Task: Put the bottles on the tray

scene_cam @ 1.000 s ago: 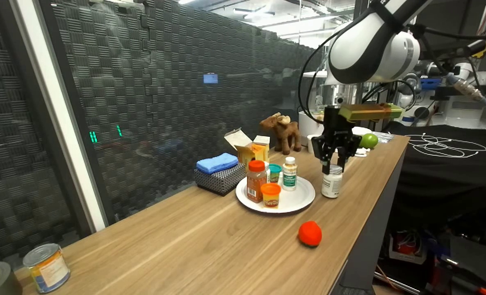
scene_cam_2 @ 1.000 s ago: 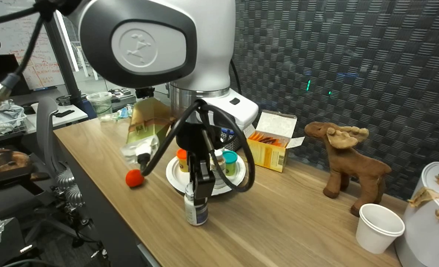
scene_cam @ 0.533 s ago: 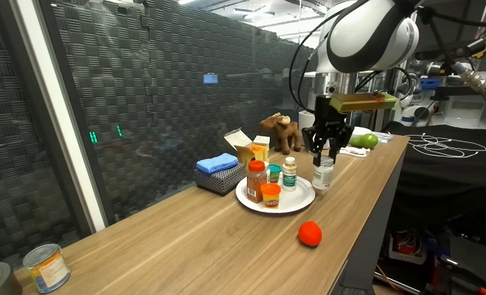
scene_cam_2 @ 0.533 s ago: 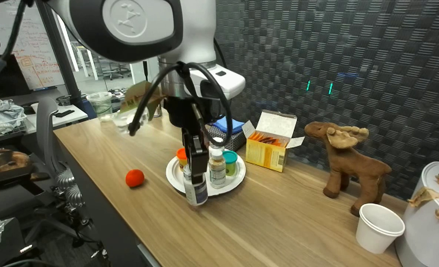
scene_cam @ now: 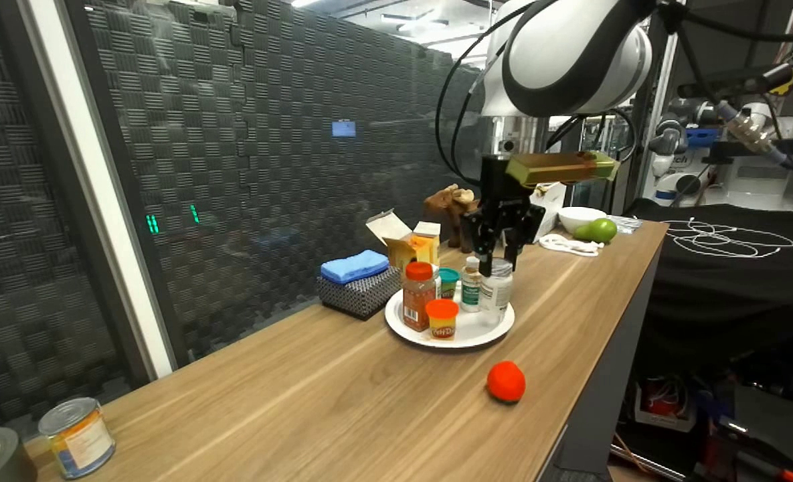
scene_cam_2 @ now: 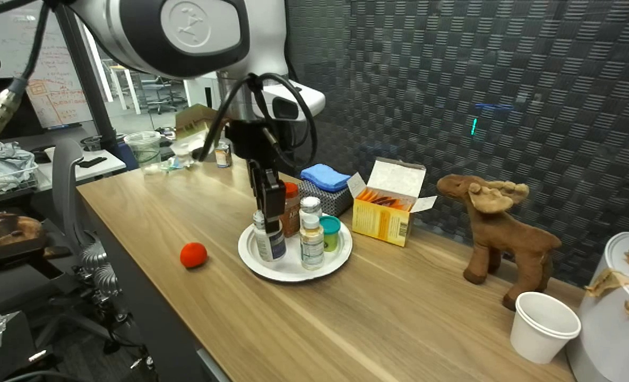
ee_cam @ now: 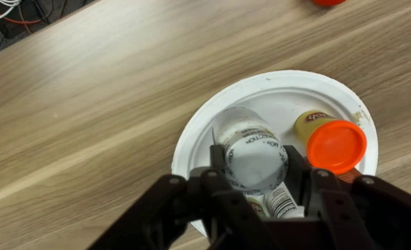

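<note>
Five containers stand on the round white plate (scene_cam: pixel 471 334): a reddish-brown bottle (scene_cam: pixel 418 299) with red cap, an orange-lidded tub (scene_cam: pixel 442 321) just beside it, a teal-lidded tub (scene_cam_2: pixel 330 236), a green-labelled bottle (scene_cam: pixel 470 292) and, partly hidden behind that last in an exterior view, a white-capped bottle (scene_cam_2: pixel 310 205). A sixth, a white bottle (scene_cam: pixel 495 294), is held by the gripper (ee_cam: pixel 256 159), its fingers (ee_cam: pixel 297 168) pressed to either side of the upper part, as the wrist view confirms. That bottle is roughly upright over the plate, inside the rim; whether its base touches cannot be determined. Also noted on the wooden table (scene_cam: pixel 316 402): a red-orange ball (scene_cam: pixel 506 382), apart from the plate; a blue cloth (scene_cam: pixel 354 266) resting on a dark patterned box (scene_cam: pixel 361 294); a yellow carton (scene_cam_2: pixel 380 223) with raised flaps beside these; a brown toy moose (scene_cam_2: pixel 505 239); and, at one end, a metal tin (scene_cam: pixel 78 442).
</note>
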`<state>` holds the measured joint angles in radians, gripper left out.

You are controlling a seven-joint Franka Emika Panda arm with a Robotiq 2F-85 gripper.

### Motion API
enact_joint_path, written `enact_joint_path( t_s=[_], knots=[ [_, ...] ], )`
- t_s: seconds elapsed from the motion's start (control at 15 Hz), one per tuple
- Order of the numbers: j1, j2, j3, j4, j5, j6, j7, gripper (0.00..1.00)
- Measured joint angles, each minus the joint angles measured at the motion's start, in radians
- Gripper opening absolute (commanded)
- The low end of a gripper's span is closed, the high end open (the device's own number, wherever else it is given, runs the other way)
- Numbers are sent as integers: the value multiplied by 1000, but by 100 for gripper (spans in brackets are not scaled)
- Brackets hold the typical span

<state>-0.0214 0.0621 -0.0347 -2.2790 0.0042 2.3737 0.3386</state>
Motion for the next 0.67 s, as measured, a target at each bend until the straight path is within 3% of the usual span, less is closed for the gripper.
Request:
enact_joint_path(
  t_s=[0.67],
  knots=[
    [1, 158, -15, 148, 4, -9, -2, 20]
  ],
)
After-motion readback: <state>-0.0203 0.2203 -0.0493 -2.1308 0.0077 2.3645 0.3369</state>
